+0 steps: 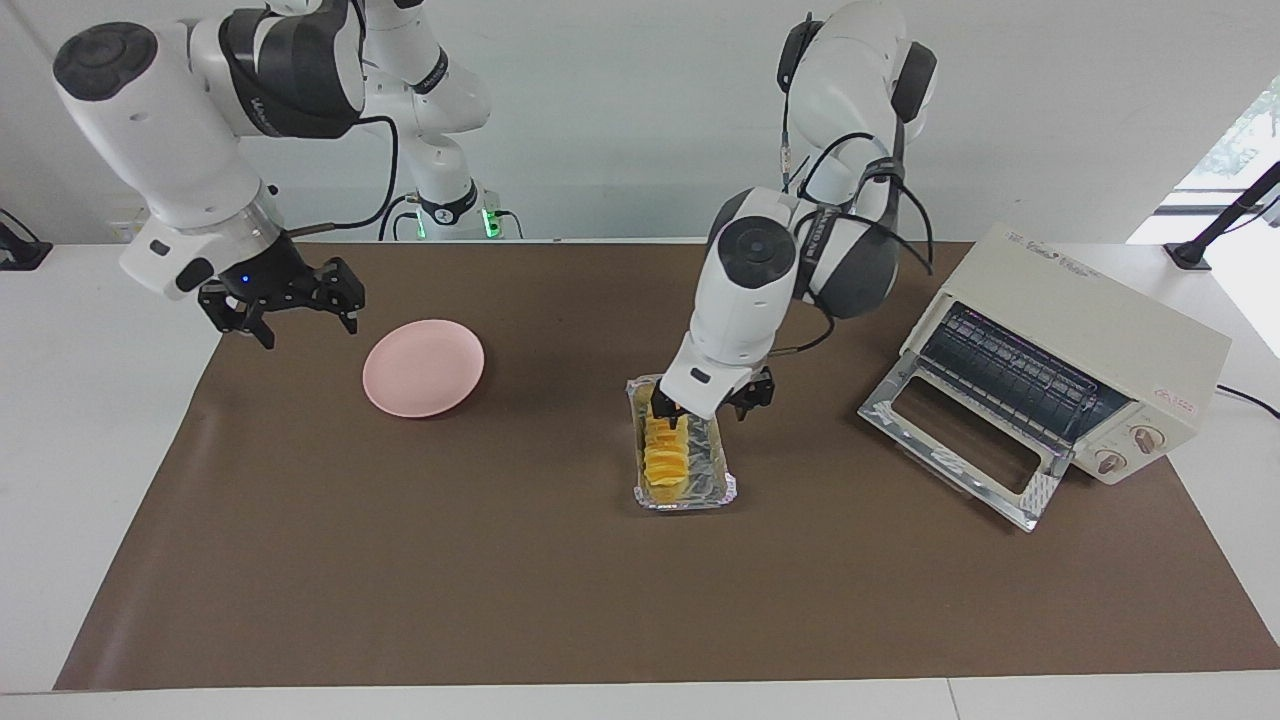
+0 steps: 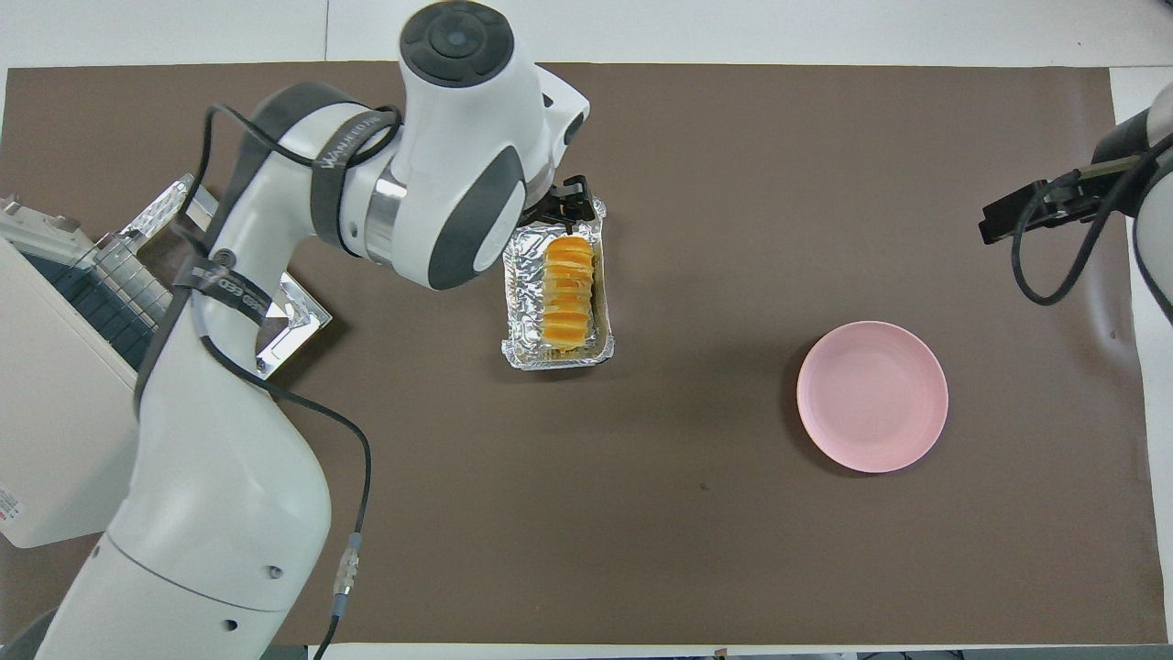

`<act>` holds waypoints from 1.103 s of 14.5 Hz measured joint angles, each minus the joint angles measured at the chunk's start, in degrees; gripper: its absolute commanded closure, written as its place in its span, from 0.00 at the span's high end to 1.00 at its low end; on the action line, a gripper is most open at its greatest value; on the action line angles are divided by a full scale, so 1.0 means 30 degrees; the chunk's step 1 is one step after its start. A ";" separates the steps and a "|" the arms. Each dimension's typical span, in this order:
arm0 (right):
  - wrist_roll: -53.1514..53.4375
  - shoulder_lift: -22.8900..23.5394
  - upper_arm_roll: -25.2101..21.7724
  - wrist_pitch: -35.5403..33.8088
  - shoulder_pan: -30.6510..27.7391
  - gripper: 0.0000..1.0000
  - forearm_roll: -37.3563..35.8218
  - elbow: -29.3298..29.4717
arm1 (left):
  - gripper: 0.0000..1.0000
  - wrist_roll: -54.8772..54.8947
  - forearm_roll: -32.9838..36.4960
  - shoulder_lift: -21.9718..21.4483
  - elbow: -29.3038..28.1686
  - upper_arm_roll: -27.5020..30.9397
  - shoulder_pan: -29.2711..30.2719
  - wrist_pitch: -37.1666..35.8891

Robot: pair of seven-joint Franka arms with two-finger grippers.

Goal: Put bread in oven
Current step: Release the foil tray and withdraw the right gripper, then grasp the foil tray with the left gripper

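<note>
Bread [image 2: 568, 293] lying lengthwise in foil tray [image 2: 524, 307] mid-mat; read on the overhead view, oven [image 2: 55, 412] with door dropped open at tray's 9 o'clock, toward left arm's end, and pink plate [image 2: 871, 396] at tray's 4 o'clock. Left gripper [image 1: 672, 415] down over bread in tray, pincer apart. Right gripper [image 1: 305, 315] hanging in wait, pincer apart and holding nothing, over mat edge at plate's 1 o'clock.
</note>
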 measured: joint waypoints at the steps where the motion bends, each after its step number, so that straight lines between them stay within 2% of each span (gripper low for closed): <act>1: 0.0000 -0.0384 -0.0002 -0.0259 -0.0128 1.00 -0.0001 -0.0003 | 1.00 -0.0606 0.0005 0.0286 0.0014 0.0032 -0.0613 0.0312; 5: 0.0000 -0.1153 -0.0004 -0.1301 -0.0243 1.00 -0.0001 -0.0271 | 0.98 -0.2495 0.0143 0.0920 0.0032 0.0644 -0.2855 0.1179; 12: 0.0000 -0.2079 -0.0002 -0.1273 -0.0334 1.00 -0.0281 -0.2540 | 0.64 -0.2583 0.0437 0.2275 -0.0341 0.0931 -0.3026 0.3066; 16: 0.0000 -0.2977 0.0007 -0.0999 -0.0528 1.00 -0.0550 -0.2474 | 0.60 -0.2584 0.0530 0.2373 -0.0644 0.0985 -0.2984 0.3128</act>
